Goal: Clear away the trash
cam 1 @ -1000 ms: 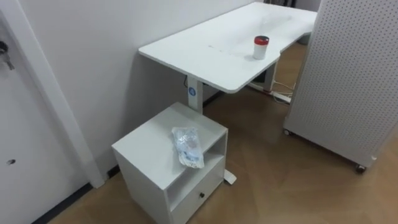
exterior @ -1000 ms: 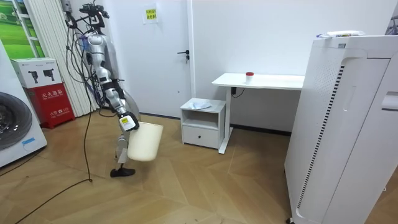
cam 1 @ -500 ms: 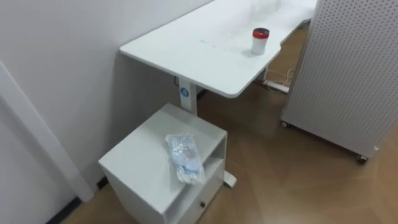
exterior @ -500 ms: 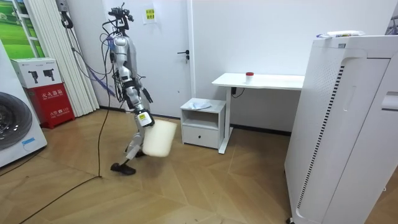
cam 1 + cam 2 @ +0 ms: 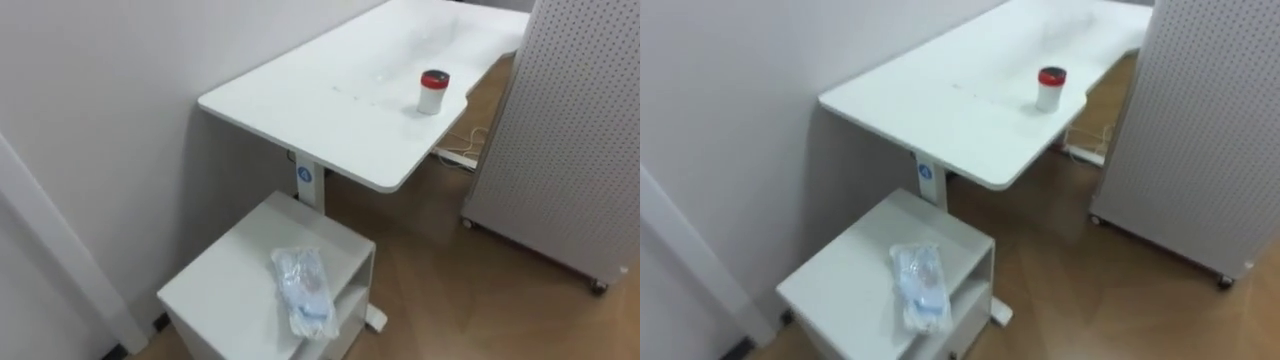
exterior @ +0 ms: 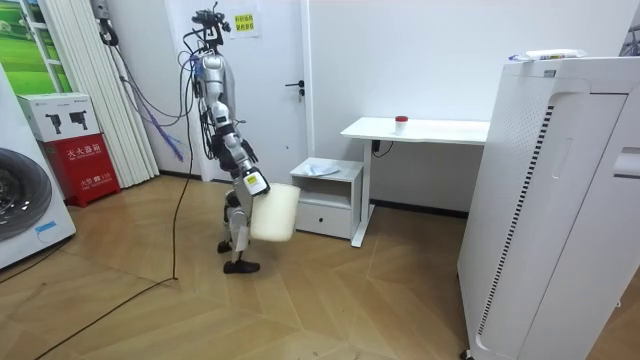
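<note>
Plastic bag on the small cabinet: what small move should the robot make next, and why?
Probably a short step toward the cabinet: the crumpled plastic bag lies on its top, and the robot, carrying the bin, stands just short of it.

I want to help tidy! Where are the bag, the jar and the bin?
bag [image 5: 303, 290], left eye view, its middle.
jar [image 5: 432, 100], left eye view, its white side.
bin [image 6: 275, 212], room view, its side.

A white desk [image 5: 330, 110] at upper centre carries a red-capped container [image 5: 433, 92]; at lower left a low cabinet [image 5: 228, 295] (also white) bears a crumpled plastic bag [image 5: 305, 292].
</note>
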Robot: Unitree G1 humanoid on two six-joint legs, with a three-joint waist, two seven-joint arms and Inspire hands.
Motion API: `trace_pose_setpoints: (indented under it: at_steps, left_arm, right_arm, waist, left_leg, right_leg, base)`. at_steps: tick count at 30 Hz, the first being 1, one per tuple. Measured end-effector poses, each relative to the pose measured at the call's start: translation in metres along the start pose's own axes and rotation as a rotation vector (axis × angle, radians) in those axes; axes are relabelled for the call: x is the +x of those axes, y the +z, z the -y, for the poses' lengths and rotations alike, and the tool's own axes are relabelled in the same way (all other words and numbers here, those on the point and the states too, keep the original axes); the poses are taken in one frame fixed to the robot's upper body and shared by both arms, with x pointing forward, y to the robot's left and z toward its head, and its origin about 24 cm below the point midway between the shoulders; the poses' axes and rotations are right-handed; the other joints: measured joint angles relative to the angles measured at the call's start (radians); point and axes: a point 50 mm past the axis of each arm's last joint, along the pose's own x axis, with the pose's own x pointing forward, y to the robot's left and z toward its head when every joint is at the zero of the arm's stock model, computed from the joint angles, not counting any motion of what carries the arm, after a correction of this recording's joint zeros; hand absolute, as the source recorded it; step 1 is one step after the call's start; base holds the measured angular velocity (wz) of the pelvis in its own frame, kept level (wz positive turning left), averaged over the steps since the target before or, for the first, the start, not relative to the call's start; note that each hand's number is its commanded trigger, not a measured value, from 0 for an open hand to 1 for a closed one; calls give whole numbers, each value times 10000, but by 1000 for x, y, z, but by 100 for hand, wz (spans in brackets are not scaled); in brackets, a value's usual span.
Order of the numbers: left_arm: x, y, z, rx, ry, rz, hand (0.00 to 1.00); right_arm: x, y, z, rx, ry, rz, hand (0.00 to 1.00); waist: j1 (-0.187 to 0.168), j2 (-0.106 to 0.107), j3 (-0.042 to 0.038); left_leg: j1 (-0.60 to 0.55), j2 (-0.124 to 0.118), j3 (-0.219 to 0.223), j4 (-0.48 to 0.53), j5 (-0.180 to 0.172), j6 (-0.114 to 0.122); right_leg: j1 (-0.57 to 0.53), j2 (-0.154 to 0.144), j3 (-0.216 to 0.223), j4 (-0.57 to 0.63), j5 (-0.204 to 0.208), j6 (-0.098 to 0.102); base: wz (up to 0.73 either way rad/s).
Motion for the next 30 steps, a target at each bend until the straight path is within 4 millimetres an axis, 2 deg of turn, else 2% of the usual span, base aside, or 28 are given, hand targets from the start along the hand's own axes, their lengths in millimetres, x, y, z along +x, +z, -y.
trace_pose_setpoints:
  at_steps: [7,9,13,16,18,20,21,25,26,27,29,30]
  left_arm:
    - [-2,-5,0,10,-18,14,0]
    - [-1,-4,0,-40,10,42,0]
    - [1,9,-1,37,13,468,0]
    - [6,34,-4,14,158,1223,0]
    - [8,57,-7,-156,372,1889,0]
    - [10,75,-10,-267,680,2375,0]
    - [10,87,-10,-301,891,2688,0]
    - [8,120,-15,-328,1577,3821,0]
    - [6,134,-18,-431,1844,4210,0]
    - [4,151,-23,-589,2186,4697,0]
    - [-1,175,-30,-888,2729,5460,0]
    - [-5,189,-33,-1070,3036,5907,0]
  right_arm:
    - [-1,-2,-4,-275,275,66,100]
    - [0,-1,-7,-435,485,88,100]
    - [2,11,-12,-637,646,399,100]
    - [6,28,-18,-1217,798,778,100]
    - [9,46,-23,-1617,882,1165,100]
    - [11,57,-27,-1871,971,1404,100]
    - [11,61,-29,-1973,1012,1458,100]
    - [12,74,-36,-2287,1123,1866,100]
    - [12,76,-38,-2267,1138,1913,100]
    - [12,81,-41,-2204,1133,2043,100]
    - [12,90,-44,-2184,1162,2261,100]
    - [12,96,-45,-2179,1175,2410,100]
  waist:
    - [10,-167,-46]
    - [13,-216,-4]
    - [11,-231,3]
    - [21,-131,67]
    - [-32,97,149]
    - [-29,236,192]
    - [-18,311,174]
    - [-59,306,196]
    - [-122,286,215]
    - [-192,236,288]
    - [-283,227,381]
    - [-323,247,466]
  left_leg:
    - [249,64,1,-288,2,-3]
    - [233,102,-8,-339,2,-3]
    - [-194,120,-52,-208,1,-3]
    - [-766,138,-58,79,1,-3]
    - [-1410,170,-62,422,1,-2]
    - [-1954,190,-80,713,1,-2]
    - [-2233,190,-49,819,1,-2]
    - [-2798,206,-56,1031,2,-1]
    - [-3006,208,-68,1143,2,-1]
    - [-3288,197,-99,1332,2,0]
    - [-3722,193,-127,1543,2,2]
    - [-3957,201,-120,1688,6,9]
  right_leg:
    - [360,230,136,-754,244,46]
    - [428,308,136,-1006,367,53]
    - [84,309,133,-1008,473,27]
    - [-383,299,134,-972,563,17]
    - [-919,278,113,-831,644,-14]
    - [-1437,234,121,-567,659,-40]
    - [-1748,212,134,-401,661,-48]
    - [-2576,110,126,277,620,-107]
    - [-2755,78,99,355,612,-121]
    - [-3036,-18,26,575,582,-170]
    - [-3446,-75,0,792,579,-188]
    - [-3659,-103,-19,871,595,-241]
  base:
    - [-9]
    - [-2]
    - [0]
    - [0]
    - [0]
    - [0]
    - [0]
    - [-4]
    - [10]
    - [13]
    - [8]
    - [0]
